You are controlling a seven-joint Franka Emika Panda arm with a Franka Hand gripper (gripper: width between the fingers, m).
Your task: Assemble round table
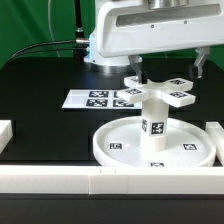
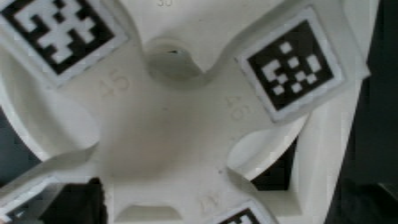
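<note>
Now step: seat foot on leg, twist straight (no tilt).
Claw: gripper open.

The counter is a flat black surface. Near its middle lies the marker board, a thin white sheet with printed tags, flat on the black top. Toward the exterior view's right, the large rimmed round disc rests on the counter, close to the front. Long white border rails run along the front edge, with a short piece at each side, and the disc's rim sits just beside the front rail.
</note>
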